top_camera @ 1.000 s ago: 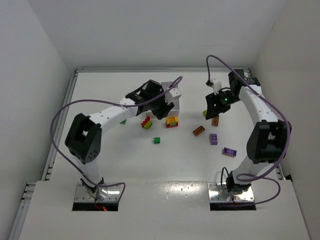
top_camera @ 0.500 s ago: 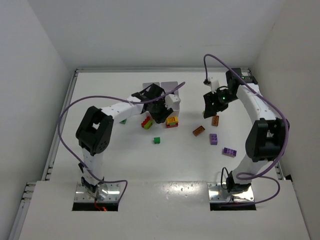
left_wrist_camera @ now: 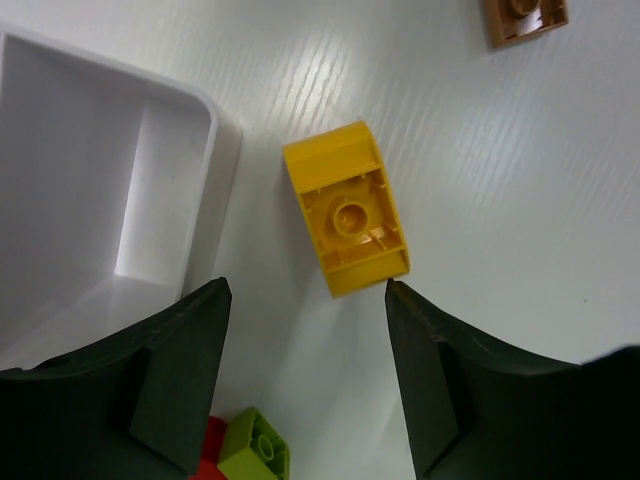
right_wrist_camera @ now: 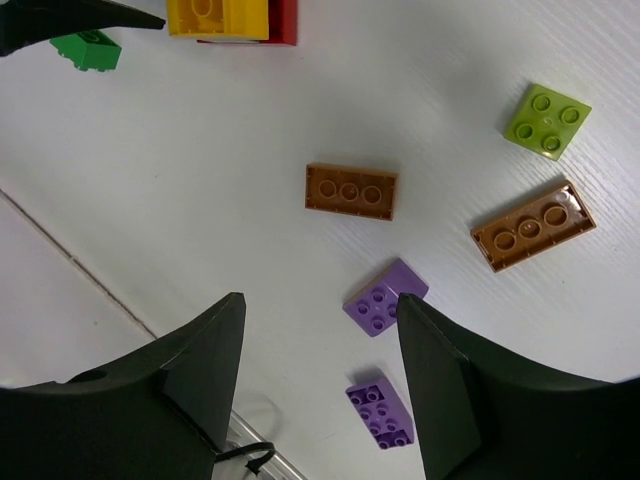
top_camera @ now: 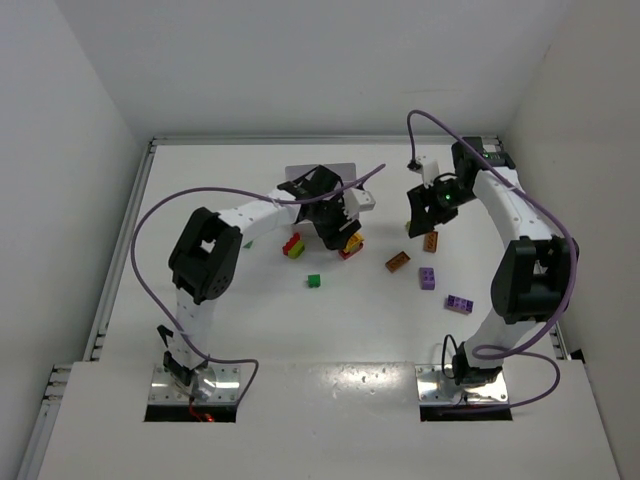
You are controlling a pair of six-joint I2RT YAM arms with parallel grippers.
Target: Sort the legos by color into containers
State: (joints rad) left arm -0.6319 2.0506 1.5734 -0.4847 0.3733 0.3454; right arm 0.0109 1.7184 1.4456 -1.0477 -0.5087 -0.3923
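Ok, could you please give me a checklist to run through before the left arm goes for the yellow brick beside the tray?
1. Left gripper open and empty: ok.
2. Yellow brick lying on a red brick just past the fingertips, within the gap between them: ok.
3. Yellow brick apart from the corner of the tray: ok.
4. Yellow brick free of the red brick under it: cannot tell.
5. Right gripper open, empty and well apart from the yellow brick: ok.
6. Which tray compartment takes yellow: cannot tell, as the tray is mostly hidden in the top view.
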